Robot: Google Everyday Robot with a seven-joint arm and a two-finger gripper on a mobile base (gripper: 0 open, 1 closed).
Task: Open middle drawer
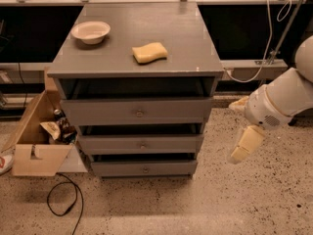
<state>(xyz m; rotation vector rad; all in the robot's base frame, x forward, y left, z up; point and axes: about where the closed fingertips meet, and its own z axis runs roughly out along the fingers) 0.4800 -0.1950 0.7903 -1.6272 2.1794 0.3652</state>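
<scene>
- While the middle drawer (117,144) sits in the grey cabinet (211,106), the claw (236,130) hangs off to the right of it, above the speckled floor (195,204) and touching nothing.
- The claw is released: its two cream fingers (247,143) stand apart with only floor showing between them, one long and pointing down to the left, the other just peeking out from behind the white wrist.
- The arm (283,99) comes in from the right edge, bulky and white.
- The middle drawer lies between the taller top drawer (98,112) and the narrower bottom drawer (117,169), with a dark slot above its front.
- Its small round knob (143,144) sits at the centre of the front, well apart from the claw.
- Whether the middle drawer is pulled out at all, I cannot tell; its front lines up closely with the fronts above and below.
- On the counter (186,38), a pale bowl (91,32) stands near the far left corner, and a yellow sponge (149,52) lies near the middle, closer to the front edge.
- Left of the cabinet, an open cardboard box (36,158) rests on the floor with small items inside it.
- A black cable (63,199) loops on the floor just in front of the box.
- A white cord (268,33) hangs down at the far right, behind the arm.
</scene>
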